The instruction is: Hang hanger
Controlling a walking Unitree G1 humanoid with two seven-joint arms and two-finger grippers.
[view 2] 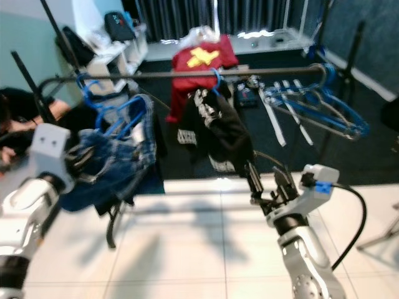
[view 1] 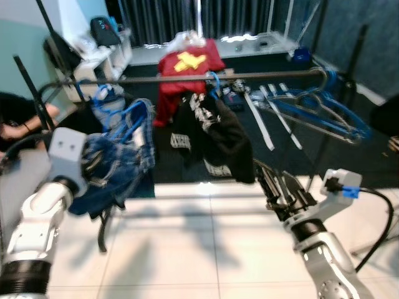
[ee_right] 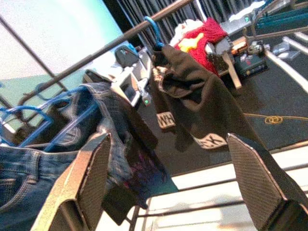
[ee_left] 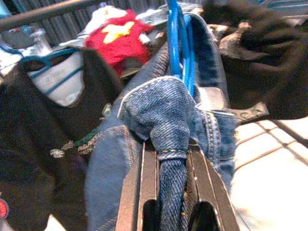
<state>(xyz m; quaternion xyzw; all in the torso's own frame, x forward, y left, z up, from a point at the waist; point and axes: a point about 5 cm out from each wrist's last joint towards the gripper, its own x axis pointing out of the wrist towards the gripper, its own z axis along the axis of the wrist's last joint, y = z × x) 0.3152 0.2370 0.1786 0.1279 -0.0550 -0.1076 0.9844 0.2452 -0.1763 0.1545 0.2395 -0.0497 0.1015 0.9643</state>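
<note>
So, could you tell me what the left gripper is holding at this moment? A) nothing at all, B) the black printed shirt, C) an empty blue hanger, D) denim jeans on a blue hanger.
D: the left wrist view shows the left gripper shut on a fold of the denim jeans, which sit on a blue hanger; the black shirt hangs apart on the rail.

rail (view 1: 262, 75): bare stretch between black shirt (view 1: 218, 128) and blue hangers (view 1: 324, 112) | left part crowded by jeans (view 1: 118, 162) | right gripper (view 1: 274, 187) spread wide below, shirt hem just beside | white floor (view 1: 199, 249) open
</note>
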